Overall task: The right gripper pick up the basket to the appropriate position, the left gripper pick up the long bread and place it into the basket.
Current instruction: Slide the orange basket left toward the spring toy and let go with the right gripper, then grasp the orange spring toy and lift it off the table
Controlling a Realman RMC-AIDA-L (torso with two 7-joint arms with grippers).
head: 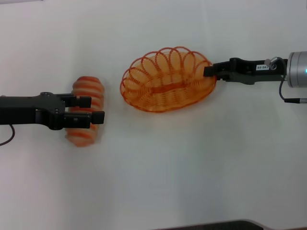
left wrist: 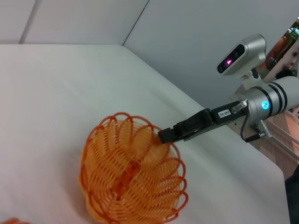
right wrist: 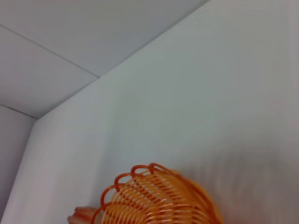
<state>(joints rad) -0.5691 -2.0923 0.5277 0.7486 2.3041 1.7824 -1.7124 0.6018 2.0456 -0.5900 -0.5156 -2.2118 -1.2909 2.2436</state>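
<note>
White tabletop (head: 158, 182) all round, plain pale walls behind, and both arms are busy on it. Over on the far side, the right gripper (head: 210, 71) is opening its fingers at the scalloped rim of the basket (head: 168, 80), letting go of the end nearest its own wrist; from the left wrist view you can see the black fingers right at the wire loops. That end grip made sense to me: it left the whole open mouth of the basket free for something to drop in, and the basket looks tipped a little, as if lifted or dragged by that one edge.

Lovely thing, that basket: oval, bright orange wire, see-through woven sides, looped rim like petals, nothing in it.

Now the left gripper (head: 93, 109). Its two fingers sit spread apart, hovering crosswise above the long bread (head: 87, 111), one finger over either side of its middle. They are not pressing in yet; they look parted rather than clamped. Taking the loaf across its waist should keep it balanced when it comes up.

The bread itself lies on the table right under those fingers, well apart from the basket, ridged, rounded ends, orange and cream stripes.
</note>
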